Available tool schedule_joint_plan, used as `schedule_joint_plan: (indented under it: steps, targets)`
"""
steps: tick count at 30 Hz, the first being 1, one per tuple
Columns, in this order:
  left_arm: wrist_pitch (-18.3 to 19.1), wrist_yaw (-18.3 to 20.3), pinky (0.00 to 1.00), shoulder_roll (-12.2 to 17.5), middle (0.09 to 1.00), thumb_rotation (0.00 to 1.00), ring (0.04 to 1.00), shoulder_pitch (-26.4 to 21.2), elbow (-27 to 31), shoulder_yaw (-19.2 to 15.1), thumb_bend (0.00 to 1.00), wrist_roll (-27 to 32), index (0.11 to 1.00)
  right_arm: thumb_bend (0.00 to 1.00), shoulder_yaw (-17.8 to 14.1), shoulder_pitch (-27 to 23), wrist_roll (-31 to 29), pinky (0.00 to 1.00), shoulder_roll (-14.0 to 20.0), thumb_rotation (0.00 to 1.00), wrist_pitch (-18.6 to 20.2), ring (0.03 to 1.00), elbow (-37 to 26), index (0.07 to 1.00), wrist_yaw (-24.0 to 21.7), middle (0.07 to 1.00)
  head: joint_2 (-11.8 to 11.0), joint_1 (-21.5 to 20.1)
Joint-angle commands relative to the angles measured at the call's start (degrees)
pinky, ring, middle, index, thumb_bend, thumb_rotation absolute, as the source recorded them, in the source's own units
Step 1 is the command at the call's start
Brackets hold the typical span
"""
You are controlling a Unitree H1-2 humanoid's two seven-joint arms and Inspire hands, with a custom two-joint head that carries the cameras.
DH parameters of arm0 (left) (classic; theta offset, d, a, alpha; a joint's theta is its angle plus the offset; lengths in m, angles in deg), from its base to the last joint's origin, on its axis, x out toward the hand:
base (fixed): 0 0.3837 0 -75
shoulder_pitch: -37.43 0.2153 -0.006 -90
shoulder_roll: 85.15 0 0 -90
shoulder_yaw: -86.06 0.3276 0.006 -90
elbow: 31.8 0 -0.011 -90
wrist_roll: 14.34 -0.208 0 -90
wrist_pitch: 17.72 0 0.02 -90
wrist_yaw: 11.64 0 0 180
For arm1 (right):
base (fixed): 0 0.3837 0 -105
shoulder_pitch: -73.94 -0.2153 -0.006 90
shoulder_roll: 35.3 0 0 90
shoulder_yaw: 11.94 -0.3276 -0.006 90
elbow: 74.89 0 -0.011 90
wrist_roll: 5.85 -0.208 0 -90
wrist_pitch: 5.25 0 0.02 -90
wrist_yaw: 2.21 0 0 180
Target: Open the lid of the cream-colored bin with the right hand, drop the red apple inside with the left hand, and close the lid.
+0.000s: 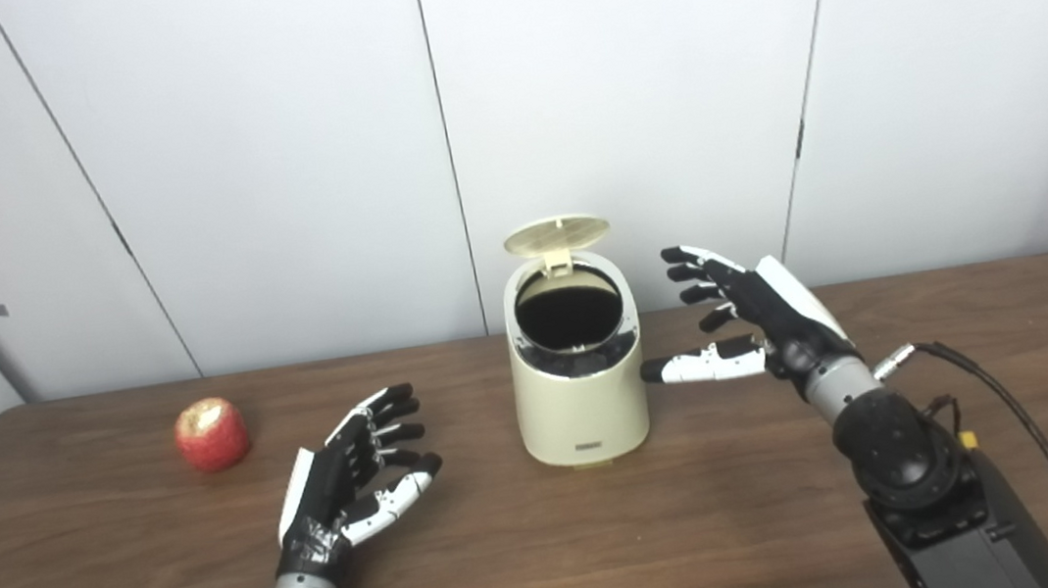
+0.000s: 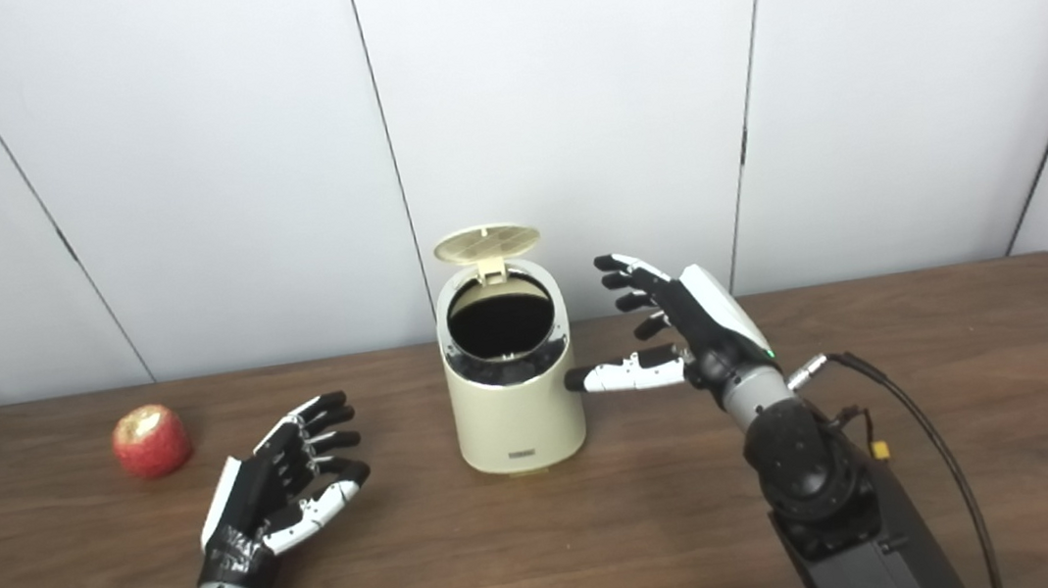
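Observation:
The cream-colored bin (image 1: pixel 581 406) stands mid-table with its lid (image 1: pixel 557 234) flipped up at the back, showing a dark, round opening. My right hand (image 1: pixel 744 318) is open just right of the bin, thumb pointing at its side, touching or nearly so. A red apple (image 1: pixel 211 434) with a pale patch on top rests on the table at the left. My left hand (image 1: pixel 357 471) lies open, palm toward the bin, between apple and bin, holding nothing and clear of both.
The brown wooden table (image 1: pixel 553 547) runs wide on both sides of the bin. A white panelled wall (image 1: pixel 273 165) stands right behind it. A black cable (image 1: pixel 1021 415) loops off my right forearm over the table's right part.

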Motion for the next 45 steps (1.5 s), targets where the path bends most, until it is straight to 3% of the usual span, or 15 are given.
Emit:
schedule_joint_plan:
  steps: [1, 5, 10, 14, 20, 24, 26, 31, 39, 45]
  targets:
    - [-0.2, 0.0, 0.63, -2.0, 0.812, 0.07, 0.74, 6.3, -4.9, 1.1, 0.54, 0.7, 0.842, 0.73, -1.4, -0.6, -2.7, 0.7, 0.0, 0.31, -5.0, 0.826, -2.0, 0.905, 1.7, 0.867, 0.1, 0.0]
    - [-0.3, 0.0, 0.63, -2.0, 0.808, 0.08, 0.736, 6.3, -4.8, 1.1, 0.54, 0.7, 0.837, 0.74, -1.6, 1.9, -4.3, 0.74, 0.6, 0.34, -7.4, 0.845, -2.6, 0.902, 1.6, 0.875, 0.2, 0.0]
    - [-0.5, -0.1, 0.63, -2.0, 0.814, 0.06, 0.739, 6.2, -5.0, 1.1, 0.53, 0.7, 0.838, 0.76, -1.0, 4.3, -3.9, 0.73, 1.7, 0.31, -7.1, 0.849, -3.7, 0.899, 0.6, 0.888, 0.2, 0.0]
    - [-0.7, -0.1, 0.61, -2.1, 0.814, 0.1, 0.74, 6.2, -4.7, 0.9, 0.54, 1.0, 0.843, 0.79, -0.5, 5.2, -3.3, 0.72, 2.4, 0.35, -6.6, 0.845, -3.7, 0.908, 0.4, 0.893, -0.1, 0.9]
    - [5.1, -2.1, 0.62, -2.6, 0.807, 0.11, 0.756, 7.1, 2.9, 0.7, 0.58, -0.2, 0.818, 0.78, -0.7, 5.9, -4.2, 0.73, 3.8, 0.29, -7.1, 0.863, -3.7, 0.915, -0.5, 0.912, -1.1, 7.3]
    - [5.7, -4.6, 0.6, -1.3, 0.784, 0.16, 0.718, 7.2, 9.3, 1.0, 0.61, -5.5, 0.806, 0.77, -1.4, 6.0, -5.8, 0.74, 4.4, 0.25, -7.8, 0.871, -2.7, 0.922, -1.0, 0.915, -2.1, 11.9]
    - [7.4, -5.1, 0.63, -0.7, 0.779, 0.23, 0.714, 7.2, 12.7, 0.6, 0.64, -6.7, 0.805, 0.78, -1.6, 6.1, -6.5, 0.74, 4.8, 0.23, -9.0, 0.881, -1.5, 0.929, -0.8, 0.926, -2.7, 13.8]
    - [8.7, -6.1, 0.63, 0.7, 0.769, 0.26, 0.699, 7.5, 18.7, -0.1, 0.66, -9.2, 0.8, 0.77, -1.6, 7.1, -5.6, 0.76, 5.8, 0.19, -8.9, 0.868, -1.8, 0.933, -0.3, 0.917, -4.1, 17.4]
    - [11.6, -6.6, 0.66, 3.1, 0.787, 0.18, 0.741, 6.3, 23.4, -2.4, 0.72, -9.8, 0.806, 0.75, -2.1, 7.1, -6.8, 0.8, 6.4, 0.11, -6.0, 0.887, -3.2, 0.945, -1.7, 0.93, -5.9, 21.2]
    - [13.2, -7.4, 0.69, 5.1, 0.791, 0.18, 0.759, 4.5, 24.6, -4.0, 0.73, -11.0, 0.815, 0.74, -2.6, 6.8, -8.0, 0.77, 6.6, 0.15, -4.6, 0.889, -3.8, 0.942, -2.8, 0.932, -6.9, 24.0]
